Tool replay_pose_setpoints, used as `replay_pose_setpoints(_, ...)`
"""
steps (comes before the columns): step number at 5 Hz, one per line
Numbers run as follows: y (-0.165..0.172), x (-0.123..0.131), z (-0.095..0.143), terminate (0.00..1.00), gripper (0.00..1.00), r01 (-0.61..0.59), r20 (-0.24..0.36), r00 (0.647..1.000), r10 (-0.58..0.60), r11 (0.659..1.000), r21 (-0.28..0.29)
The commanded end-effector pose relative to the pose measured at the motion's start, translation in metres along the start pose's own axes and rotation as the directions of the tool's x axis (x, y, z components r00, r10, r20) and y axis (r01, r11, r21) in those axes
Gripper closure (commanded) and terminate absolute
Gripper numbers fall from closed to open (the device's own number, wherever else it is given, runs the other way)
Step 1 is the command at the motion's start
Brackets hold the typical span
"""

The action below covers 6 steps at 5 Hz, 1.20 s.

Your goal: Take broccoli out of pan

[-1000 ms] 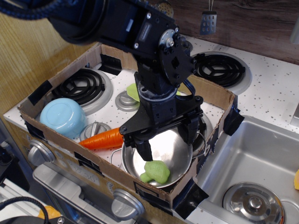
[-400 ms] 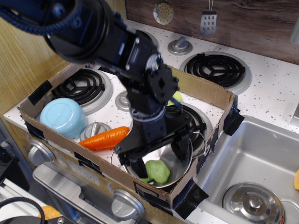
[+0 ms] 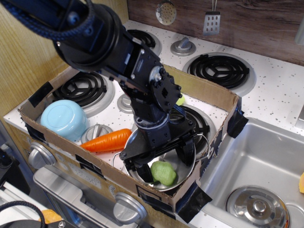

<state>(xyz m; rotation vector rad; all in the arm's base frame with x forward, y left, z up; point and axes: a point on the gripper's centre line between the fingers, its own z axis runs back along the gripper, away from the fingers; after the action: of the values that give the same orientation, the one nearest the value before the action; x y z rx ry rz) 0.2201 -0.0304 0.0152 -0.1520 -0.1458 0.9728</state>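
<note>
The light-green broccoli (image 3: 164, 173) lies at the front of the shiny steel pan (image 3: 180, 179), which sits in the front right corner of the cardboard box. My gripper (image 3: 165, 162) reaches down into the pan with its fingers apart. One black finger (image 3: 144, 172) is just left of the broccoli and the other (image 3: 187, 153) is to its right and a little behind. The fingers straddle the floret closely. I cannot see them pressing on it. The arm hides most of the pan's back half.
An orange carrot (image 3: 105, 141) lies left of the pan. A light-blue bowl (image 3: 64, 118) sits upside down at the box's left. A lime-green plate (image 3: 180, 100) peeks out behind the arm. Cardboard walls (image 3: 209, 92) ring the stove top. A sink (image 3: 259, 156) is at the right.
My gripper has dropped lower into the pan, so its fingers now sit on either side of the broccoli. The broccoli has rolled slightly.
</note>
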Motion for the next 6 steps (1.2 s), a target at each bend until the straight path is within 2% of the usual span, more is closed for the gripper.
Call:
replay_pose_setpoints(1, -0.009, -0.001, -0.003, 0.00, 1.00, 0.018, -0.008, 1.000, -0.019, 1.000, -0.020)
replay_pose_setpoints(2, -0.008, 0.000, 0.004, 0.00, 1.00, 0.029, -0.018, 0.999, -0.029, 1.000, -0.012)
replay_pose_setpoints(3, -0.010, 0.010, 0.022, 0.00, 1.00, 0.046, -0.015, 0.999, -0.045, 0.999, 0.009)
replay_pose_setpoints(4, -0.014, 0.028, 0.052, 0.00, 1.00, 0.068, -0.015, 0.998, -0.067, 0.996, 0.054)
replay_pose_setpoints(5, -0.008, 0.045, 0.072, 0.00, 1.00, 0.102, -0.010, 0.995, -0.102, 0.992, 0.080)
replay_pose_setpoints(6, -0.006, 0.078, 0.093, 0.00, 1.00, 0.185, -0.016, 0.983, -0.185, 0.972, 0.144)
